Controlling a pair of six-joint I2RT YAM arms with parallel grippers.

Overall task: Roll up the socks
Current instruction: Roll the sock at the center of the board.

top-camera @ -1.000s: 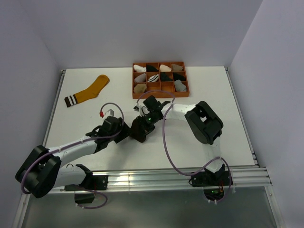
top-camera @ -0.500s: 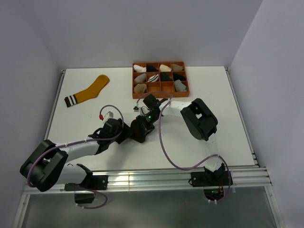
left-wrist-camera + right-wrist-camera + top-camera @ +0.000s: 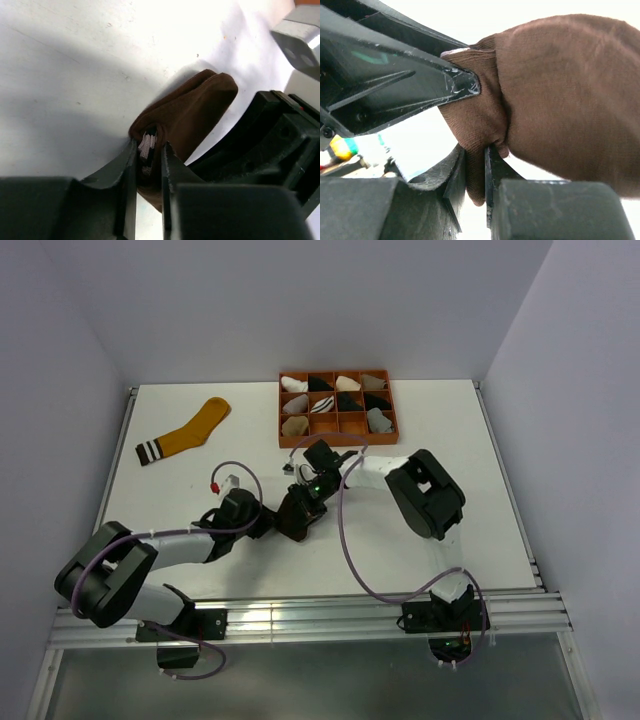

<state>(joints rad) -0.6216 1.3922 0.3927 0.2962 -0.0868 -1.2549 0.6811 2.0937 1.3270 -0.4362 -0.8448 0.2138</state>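
The dark brown sock [image 3: 192,110] is bunched into a roll on the white table, mid-table between both grippers. My left gripper [image 3: 149,146] is shut on its striped cuff end. My right gripper [image 3: 475,161] is shut on a fold of the same sock [image 3: 560,85] from the opposite side. In the top view the left gripper [image 3: 268,523] and right gripper [image 3: 298,512] meet and hide most of the sock. The mustard-yellow sock [image 3: 186,432] lies flat at the far left. The grey sock is in the orange tray.
An orange divided tray [image 3: 338,423] with small sock bundles stands at the back centre, just beyond the right wrist. The left gripper's finger [image 3: 400,85] shows close in the right wrist view. Walls enclose the table on three sides.
The left gripper has closed and the right gripper stays shut on the brown sock. The left arm's elbow has shifted right and the grippers have drawn slightly closer together.
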